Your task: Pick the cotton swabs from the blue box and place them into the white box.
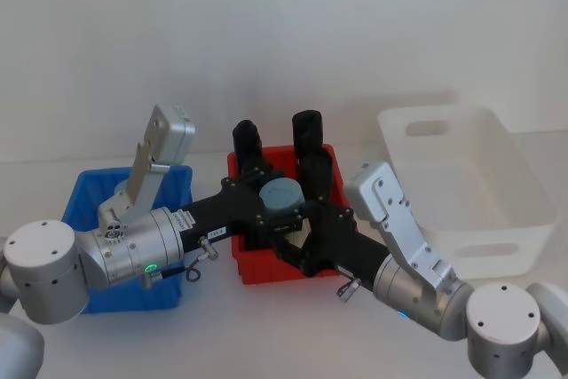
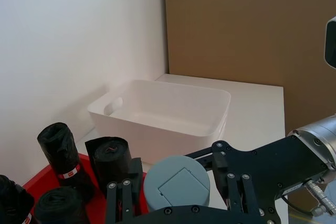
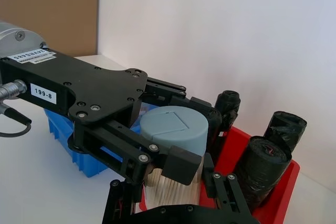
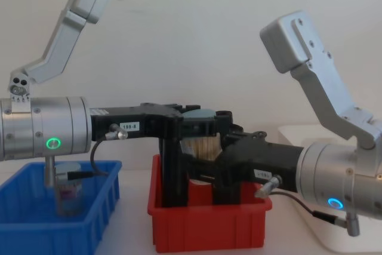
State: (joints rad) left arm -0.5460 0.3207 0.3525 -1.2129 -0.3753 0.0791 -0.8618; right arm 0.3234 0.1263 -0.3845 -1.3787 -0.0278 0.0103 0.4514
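Both arms are bent inward with forearms level, meeting over the red bin [image 1: 253, 270] mid-table [image 1: 284, 330]. Left pincer [image 3: 191, 140] is opening around the cotton swabs jar [image 1: 282, 193] at its lid. The jar is upright in the air, between the blue box [image 1: 80, 203] at the left edge and the white box [image 1: 525, 191] at the right. Right pincer [image 3: 173, 195] straddles the jar's lower body — it's clamped.

We see the blue plastic bin [image 1: 84, 193] left of the red plastic bin [image 1: 284, 274], the white plastic tub [image 1: 524, 210] right. Black rolls [image 1: 307, 126] stand in the red bin.
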